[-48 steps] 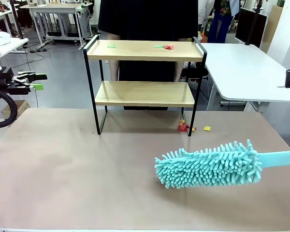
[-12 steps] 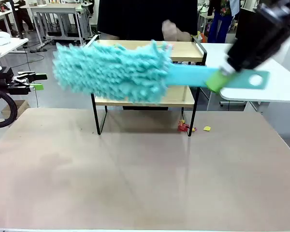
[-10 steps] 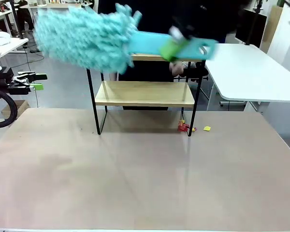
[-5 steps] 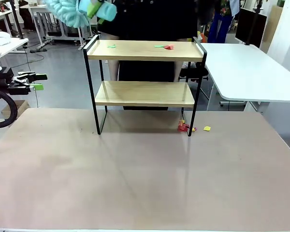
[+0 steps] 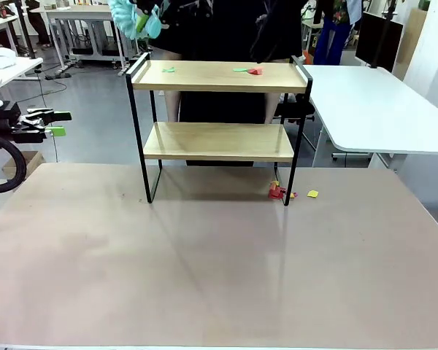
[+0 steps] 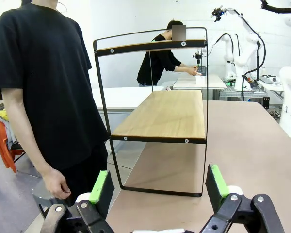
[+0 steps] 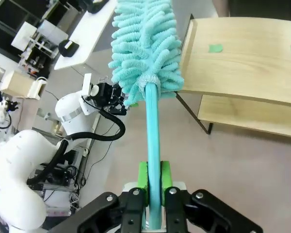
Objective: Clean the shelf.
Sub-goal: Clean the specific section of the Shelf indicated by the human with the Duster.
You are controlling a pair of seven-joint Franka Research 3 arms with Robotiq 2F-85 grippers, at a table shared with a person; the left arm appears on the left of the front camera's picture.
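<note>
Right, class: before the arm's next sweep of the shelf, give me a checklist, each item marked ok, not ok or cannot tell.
1. Right gripper shut on fluffy turquoise duster's handle: ok.
2. Duster head up by the left end of the two-tier wooden shelf with black frame: ok.
3. Top board free of scraps: not ok; green paper scraps and a red scrap lie there.
4. Left gripper open, apart from shelf: ok.
5. Person in black shirt clear of sweep: not ok; stands close by shelf.
</note>
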